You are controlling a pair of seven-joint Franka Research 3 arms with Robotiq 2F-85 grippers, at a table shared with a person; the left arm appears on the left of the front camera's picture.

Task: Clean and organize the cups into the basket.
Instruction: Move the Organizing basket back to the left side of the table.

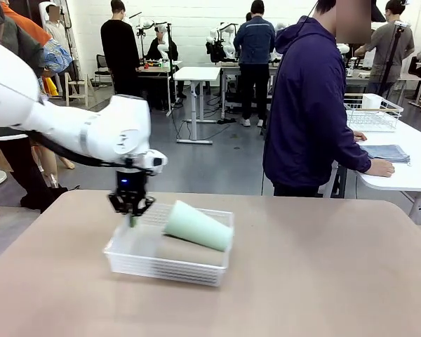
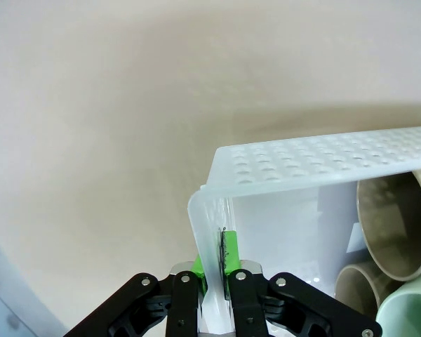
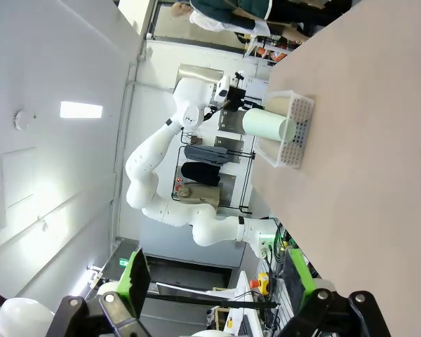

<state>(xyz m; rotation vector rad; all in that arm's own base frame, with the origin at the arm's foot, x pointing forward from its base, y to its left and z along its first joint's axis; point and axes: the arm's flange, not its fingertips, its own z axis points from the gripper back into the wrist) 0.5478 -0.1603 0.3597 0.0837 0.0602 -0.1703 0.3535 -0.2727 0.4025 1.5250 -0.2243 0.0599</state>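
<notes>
**Left gripper clamped on the basket rim**

Basket [image 1: 170, 263] sits on the tan table [image 1: 323, 281], left of the middle in the front view, white and shallow with perforated walls. The left gripper [image 1: 132, 217] comes down at its far left corner, and in the left wrist view its green pads [image 2: 228, 256] are pinched tight on the thin white rim, one finger inside the wall and one outside. The mint green cup [image 1: 198, 226] lies tilted on top, its wide mouth towards the basket's left end and its base resting on the right rim. Under it lie the two tan-brown cups [image 2: 396, 225], side by side on the basket floor, their open mouths facing the left wrist camera. The right gripper [image 3: 217, 288] hangs well apart from the basket, its fingers spread wide with nothing between them. A person [image 1: 312, 105] in a dark hooded top stands beyond the far edge of the table, one hand on a neighbouring white table [image 1: 407, 175].
</notes>
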